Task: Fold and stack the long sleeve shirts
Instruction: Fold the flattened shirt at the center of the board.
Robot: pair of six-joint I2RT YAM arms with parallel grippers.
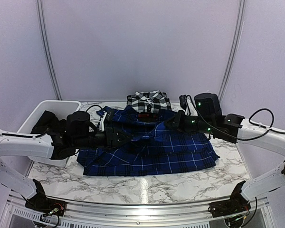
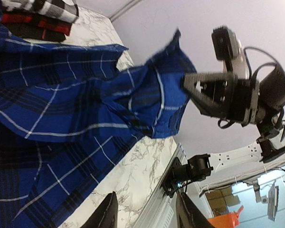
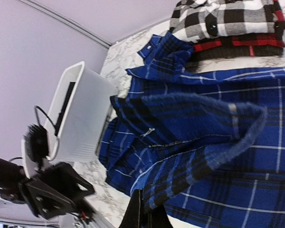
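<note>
The blue plaid shirt (image 1: 152, 154) lies spread across the middle of the marble table (image 1: 180, 186), its collar end toward the back. One fold of it is raised off the rest, and that fold is in my right gripper (image 3: 145, 216). My two right fingers are pressed together on the cloth's edge with no gap showing between them. From my left wrist camera the same pinch shows from the side: the narrow tip of the right gripper (image 2: 192, 88) meets a peak of blue cloth (image 2: 152, 95) that hangs clear above the table top.

My left gripper (image 2: 147, 216) hangs above the middle of the shirt with its fingers (image 2: 104, 214) partly spread. Between them I see only marble and the table's rail, so it holds nothing. In the overhead view it reaches in from the left over the shirt's middle (image 1: 133, 139).

Just behind the blue shirt's collar sits a small folded stack. The black-and-white check shirt (image 1: 148, 99) is on top, and the red-and-black shirt (image 3: 237, 47) under it shows only as a thin band. The blue collar touches the front of that stack.

A white tub (image 1: 42, 108) stands at the table's left rear corner, beside my left arm and close to the shirt's left edge.
</note>
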